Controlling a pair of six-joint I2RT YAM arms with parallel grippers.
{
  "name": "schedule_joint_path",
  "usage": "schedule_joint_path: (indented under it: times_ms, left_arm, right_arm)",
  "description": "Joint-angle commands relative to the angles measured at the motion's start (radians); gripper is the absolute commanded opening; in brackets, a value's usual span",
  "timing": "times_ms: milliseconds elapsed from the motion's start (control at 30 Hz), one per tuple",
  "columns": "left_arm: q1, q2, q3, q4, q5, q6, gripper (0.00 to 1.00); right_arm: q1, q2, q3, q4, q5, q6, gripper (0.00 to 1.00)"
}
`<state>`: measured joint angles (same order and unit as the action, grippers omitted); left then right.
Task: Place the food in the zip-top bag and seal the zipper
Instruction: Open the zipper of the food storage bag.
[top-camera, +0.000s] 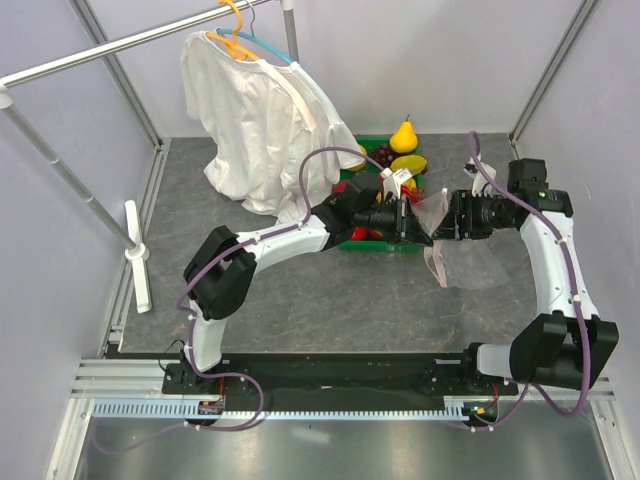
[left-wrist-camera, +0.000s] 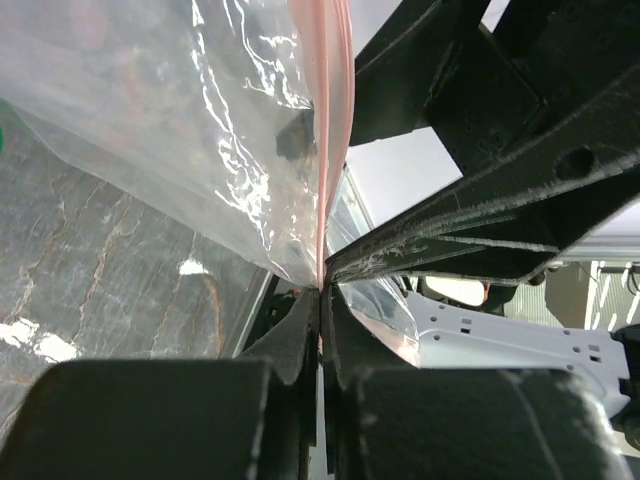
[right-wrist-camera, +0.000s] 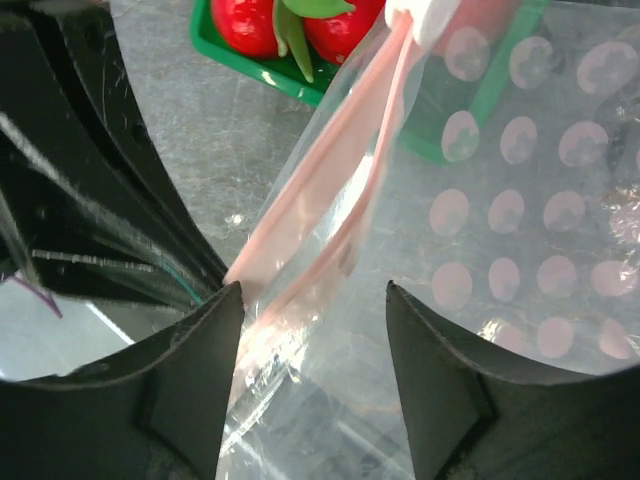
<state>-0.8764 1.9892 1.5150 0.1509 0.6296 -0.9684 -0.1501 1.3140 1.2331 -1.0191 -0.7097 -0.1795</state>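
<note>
The clear zip-top bag (top-camera: 478, 262) lies right of the green tray, its mouth lifted between my two grippers. My left gripper (left-wrist-camera: 322, 295) is shut on the pale pink zipper (left-wrist-camera: 333, 120), which runs up out of its tips. My right gripper (right-wrist-camera: 313, 290) is open; the zipper (right-wrist-camera: 330, 180) passes between its fingers and brushes the left one (right-wrist-camera: 215, 330). In the top view the left gripper (top-camera: 405, 225) and right gripper (top-camera: 440, 218) face each other closely. A yellow banana bunch (top-camera: 408, 163) lies in the tray. Red toy pieces with green leaves (right-wrist-camera: 250, 20) sit in the tray's corner.
The green tray (top-camera: 385, 247) stands behind the grippers, holding a yellow pear (top-camera: 404, 135) and dark grapes (top-camera: 383, 155). A white shirt (top-camera: 260, 120) hangs from a rack at the back left. The bag's pink-dotted side (right-wrist-camera: 520, 200) hangs close to the right gripper.
</note>
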Motion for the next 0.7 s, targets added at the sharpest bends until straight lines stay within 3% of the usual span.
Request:
schedule_joint_path:
  times_ms: [0,467,567,600,633,667]
  left_arm:
    - [0.036,-0.073,-0.006,0.113,-0.038,-0.018,0.02]
    - [0.025,-0.069,0.019,0.090,-0.031,0.014,0.02]
    - [0.014,-0.063,0.033,0.084,-0.024,0.030,0.02]
    - [0.011,-0.061,0.033,0.082,-0.024,0.030,0.02]
    - [0.010,-0.061,0.031,0.079,-0.024,0.031,0.02]
    - [0.010,-0.064,0.028,0.076,-0.021,0.031,0.02]
  right_arm:
    - [-0.029,0.019,0.089,-0.157,-0.134,-0.086,0.63]
    - [-0.072,0.082,0.078,-0.119,-0.320,0.006,0.64]
    - [-0.072,0.076,0.075,-0.101,-0.306,0.017,0.47]
    - [-0.072,0.070,0.080,-0.096,-0.301,0.015,0.37]
    - [-0.072,0.068,0.085,-0.095,-0.292,0.015,0.20]
    - [-0.074,0.062,0.089,-0.087,-0.268,0.017,0.15]
